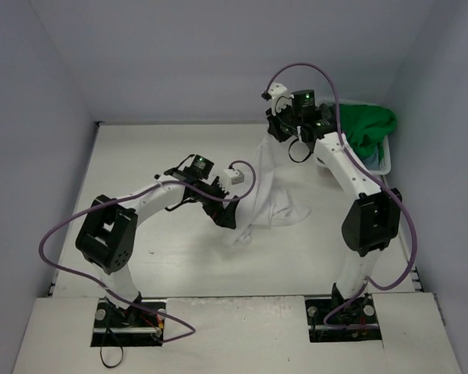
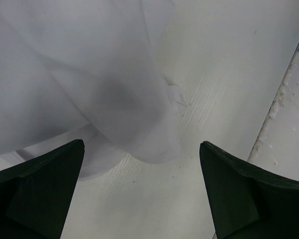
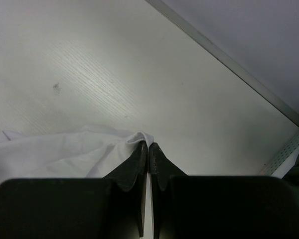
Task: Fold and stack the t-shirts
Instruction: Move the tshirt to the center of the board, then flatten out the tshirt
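Observation:
A white t-shirt [image 1: 271, 191] hangs from my right gripper [image 1: 274, 131] at the back of the table, and its lower part is crumpled on the table. In the right wrist view the right gripper [image 3: 148, 145] is shut on a fold of the white t-shirt's [image 3: 65, 152] edge. My left gripper [image 1: 225, 216] is low, beside the shirt's lower left side. In the left wrist view the left gripper [image 2: 142, 144] is wide open with the white t-shirt's lower edge between its fingertips, and the rest of the shirt drapes just ahead of it. A bright green t-shirt [image 1: 368, 128] lies bunched in the basket.
The white laundry basket [image 1: 384, 162] stands at the back right corner, behind the right arm. Grey walls close in the table [image 1: 140, 164] at the back and both sides. A table edge strip [image 2: 289, 134] shows right of the left gripper.

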### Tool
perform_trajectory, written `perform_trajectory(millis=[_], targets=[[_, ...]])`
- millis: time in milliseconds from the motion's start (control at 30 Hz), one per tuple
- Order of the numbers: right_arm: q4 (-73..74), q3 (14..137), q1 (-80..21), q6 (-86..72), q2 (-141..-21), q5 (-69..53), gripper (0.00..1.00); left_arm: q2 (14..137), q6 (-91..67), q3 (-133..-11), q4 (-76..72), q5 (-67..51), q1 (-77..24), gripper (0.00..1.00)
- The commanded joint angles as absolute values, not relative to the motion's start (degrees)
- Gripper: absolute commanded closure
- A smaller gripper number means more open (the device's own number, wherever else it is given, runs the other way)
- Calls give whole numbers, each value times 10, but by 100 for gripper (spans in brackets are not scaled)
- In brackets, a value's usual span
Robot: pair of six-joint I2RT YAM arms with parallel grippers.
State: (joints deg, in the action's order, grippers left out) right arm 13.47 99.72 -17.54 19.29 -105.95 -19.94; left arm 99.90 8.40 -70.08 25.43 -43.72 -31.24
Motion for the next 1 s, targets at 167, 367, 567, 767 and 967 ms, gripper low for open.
perform_trajectory(millis=[167,367,567,767,967], targets=[[98,989,-158,182,-1020,-221,100,1040,98,-760,259,-450,-322,14],[98,981,-155,183,-1006,-232,100,1069,102,-779,268,-450,-322,15],[98,970,-153,182,-998,-242,100,1089,107,-788,281,-459,-322,27],[94,962,-151,183,-995,-243,100,1096,116,-810,308,-469,-323,77],[90,947,-150,181,-991,-244,100,1076,121,-816,329,-432,-321,100]])
